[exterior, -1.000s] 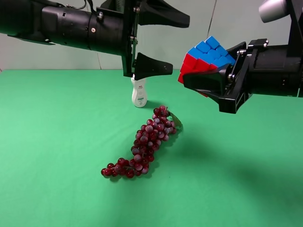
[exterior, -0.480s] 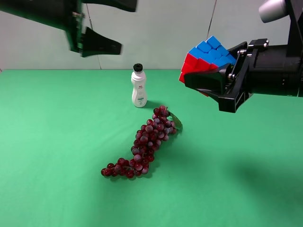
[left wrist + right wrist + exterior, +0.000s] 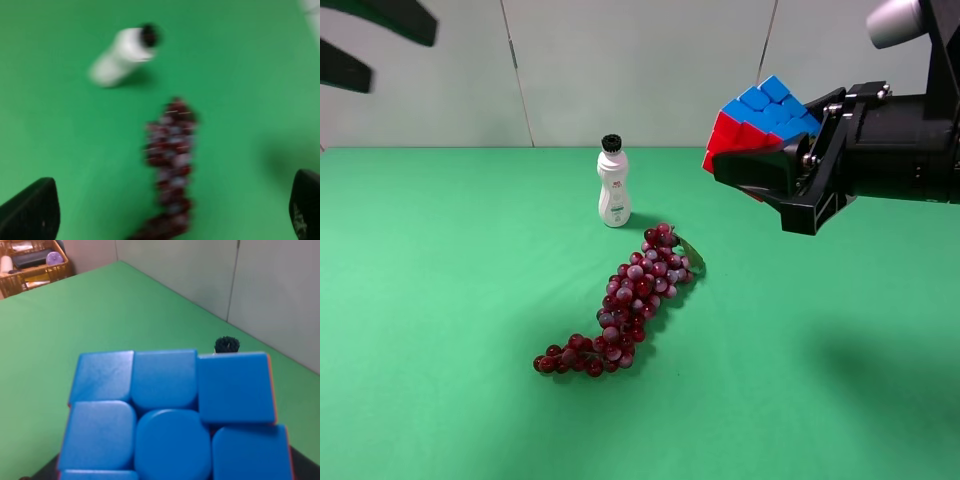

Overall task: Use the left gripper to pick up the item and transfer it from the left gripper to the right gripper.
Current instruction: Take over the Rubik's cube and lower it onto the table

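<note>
A puzzle cube (image 3: pixel 760 118), blue on top and red on the side facing the left, is up in the air at the right of the scene, above the green table (image 3: pixel 440 300). The black right gripper (image 3: pixel 757 150) is clamped around it, one finger under the cube, reaching in level from the right. From that arm's own camera the cube's blue face (image 3: pixel 170 410) fills most of the picture. The left gripper (image 3: pixel 390 52) is high in the far left corner, well apart from the cube, its jaws spread wide with nothing between them. On the table, a white bottle (image 3: pixel 613 188) with a black cap stands upright. Just in front of it lies a bunch of dark red grapes (image 3: pixel 630 300).
</note>
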Robot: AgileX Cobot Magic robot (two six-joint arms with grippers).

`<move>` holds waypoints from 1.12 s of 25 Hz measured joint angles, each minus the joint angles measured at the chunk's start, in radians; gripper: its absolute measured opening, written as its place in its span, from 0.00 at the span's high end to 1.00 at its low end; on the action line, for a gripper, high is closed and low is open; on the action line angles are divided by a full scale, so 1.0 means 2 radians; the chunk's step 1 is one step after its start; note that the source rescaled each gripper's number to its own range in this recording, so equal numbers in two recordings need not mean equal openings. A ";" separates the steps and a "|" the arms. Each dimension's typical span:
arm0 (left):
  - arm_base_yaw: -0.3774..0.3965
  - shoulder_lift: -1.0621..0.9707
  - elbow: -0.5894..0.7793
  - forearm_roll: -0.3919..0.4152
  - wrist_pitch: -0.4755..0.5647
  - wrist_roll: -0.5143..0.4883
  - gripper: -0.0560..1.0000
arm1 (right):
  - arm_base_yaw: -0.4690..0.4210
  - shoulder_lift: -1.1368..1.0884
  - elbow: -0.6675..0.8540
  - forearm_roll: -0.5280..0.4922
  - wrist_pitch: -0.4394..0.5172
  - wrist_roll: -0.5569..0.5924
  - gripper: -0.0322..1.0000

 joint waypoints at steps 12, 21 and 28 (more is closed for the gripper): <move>0.000 -0.157 0.054 0.209 0.003 -0.147 0.20 | 0.000 0.000 0.000 0.000 -0.007 0.017 0.97; 0.000 -0.336 0.224 0.262 0.003 -0.161 0.20 | 0.000 0.000 0.000 0.000 -0.009 0.022 0.97; 0.000 -0.496 0.289 0.279 0.022 -0.156 0.20 | 0.000 0.000 0.000 0.000 -0.009 0.022 0.97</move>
